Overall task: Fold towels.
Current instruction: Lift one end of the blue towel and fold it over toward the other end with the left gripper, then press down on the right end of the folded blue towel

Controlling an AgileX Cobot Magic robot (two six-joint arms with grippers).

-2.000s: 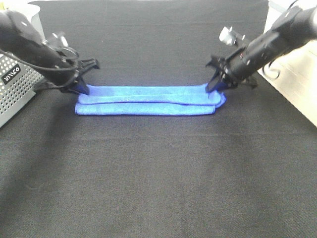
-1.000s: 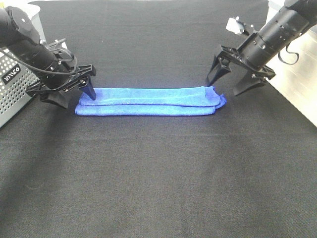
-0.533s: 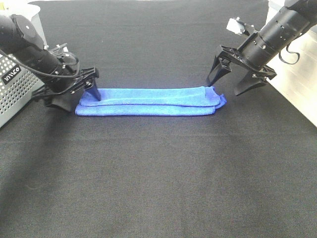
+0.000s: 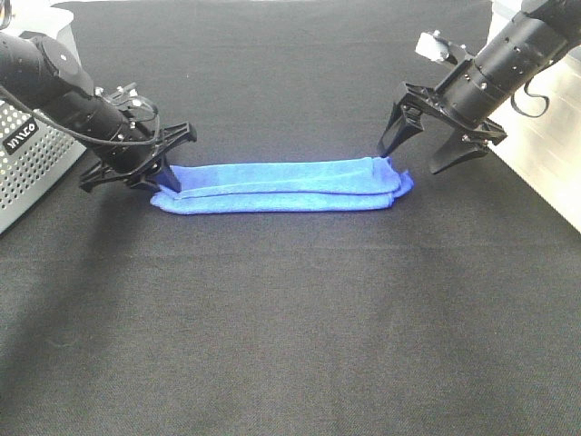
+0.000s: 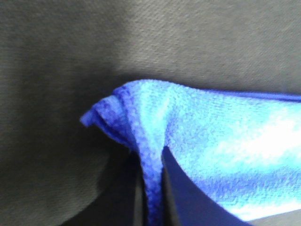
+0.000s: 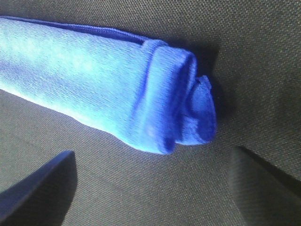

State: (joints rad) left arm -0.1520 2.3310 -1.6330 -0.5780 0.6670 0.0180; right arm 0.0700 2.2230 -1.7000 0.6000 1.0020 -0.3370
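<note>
At opposite towel [image 4: 281, 186] ends, left tool [image 4: 169, 183] grips it, right tool [image 4: 409, 162] gapes without holding.

- towel [image 4: 281, 186]: royal-blue microfibre cloth, matt, with a fine nubbly pile; the hem is stitched in darker blue.
- table [image 4: 290, 318]: covered in black woven fabric, matt, with a coarse weave that shows up close.
- basket [image 4: 27, 168]: grey perforated sheet, smooth, dull finish, with white printed lettering.
- left pincer [image 4: 168, 184], right pincer [image 4: 408, 162]: black, hard, plastic-looking, smooth, mostly matt with a faint sheen.
</note>
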